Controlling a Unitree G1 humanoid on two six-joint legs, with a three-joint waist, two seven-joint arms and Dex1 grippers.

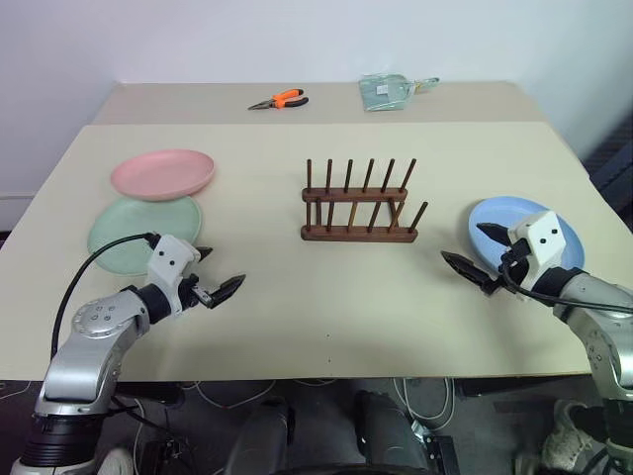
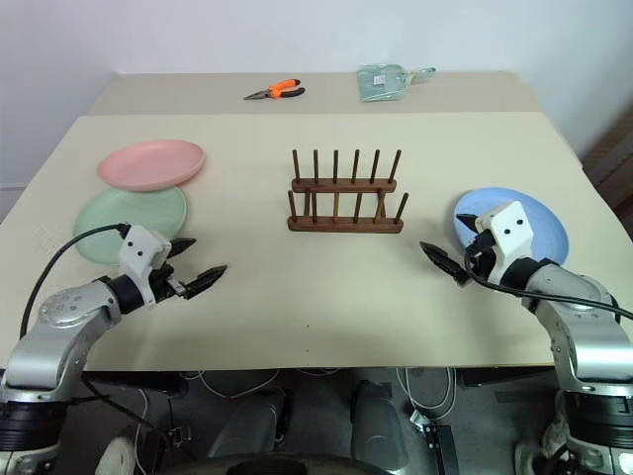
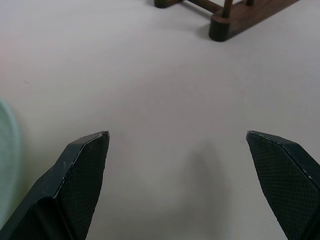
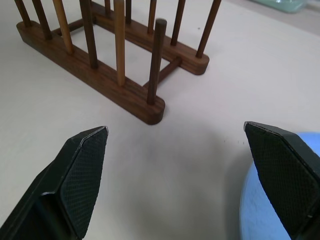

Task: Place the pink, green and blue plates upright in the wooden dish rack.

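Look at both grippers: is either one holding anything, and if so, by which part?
Nothing is held. The left gripper is open over bare table, the right gripper open over the edge of the blue plate; all three plates lie flat, untouched.

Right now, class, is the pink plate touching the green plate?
Touching: in the left eye view the pink plate overlaps the far edge of the green plate and rests on it.

Left hand (image 1: pixel 213 274), right hand (image 1: pixel 475 250) spread, empty.
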